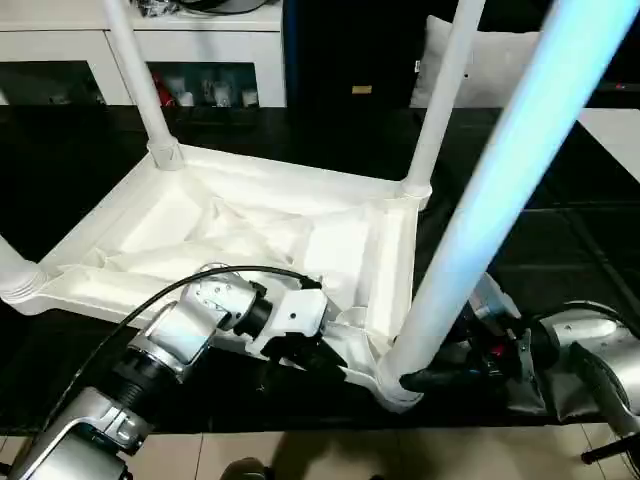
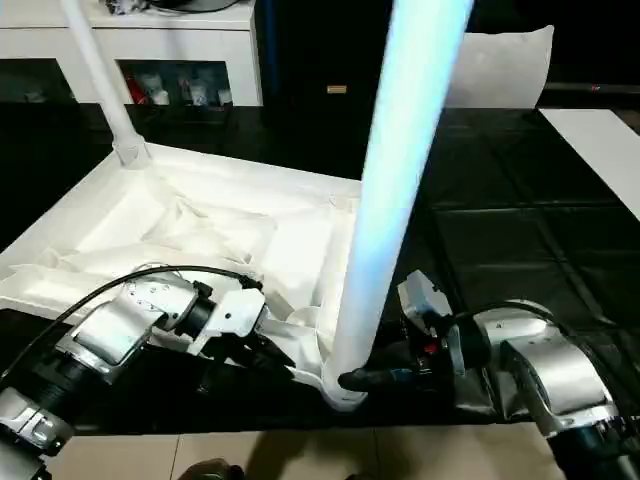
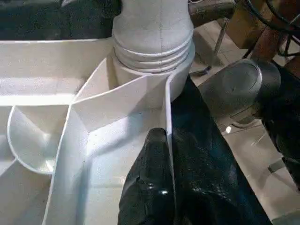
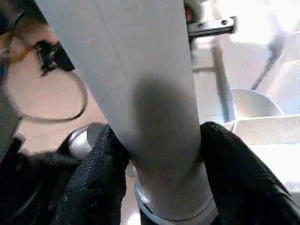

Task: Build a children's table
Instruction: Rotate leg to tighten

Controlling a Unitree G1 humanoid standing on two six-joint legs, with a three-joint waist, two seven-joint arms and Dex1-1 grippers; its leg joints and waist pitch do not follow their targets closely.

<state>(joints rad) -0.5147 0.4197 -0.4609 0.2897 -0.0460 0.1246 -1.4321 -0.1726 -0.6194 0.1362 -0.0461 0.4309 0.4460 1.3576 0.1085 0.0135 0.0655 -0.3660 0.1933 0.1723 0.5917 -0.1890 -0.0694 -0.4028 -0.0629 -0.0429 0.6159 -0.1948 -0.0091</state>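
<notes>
The white plastic tabletop (image 1: pixel 250 240) lies upside down on the black work table (image 1: pixel 560 200), ribs up, with three legs already standing in the far and left corner sockets. The left gripper (image 1: pixel 300 345) pinches the thin near rim, one finger either side, beside the near-right socket (image 3: pixel 152 61). The right gripper (image 2: pixel 375 380) clamps the fourth leg (image 2: pixel 395 190) just above that socket; the leg looks light, stiff and slick, so a low grip seems best.
</notes>
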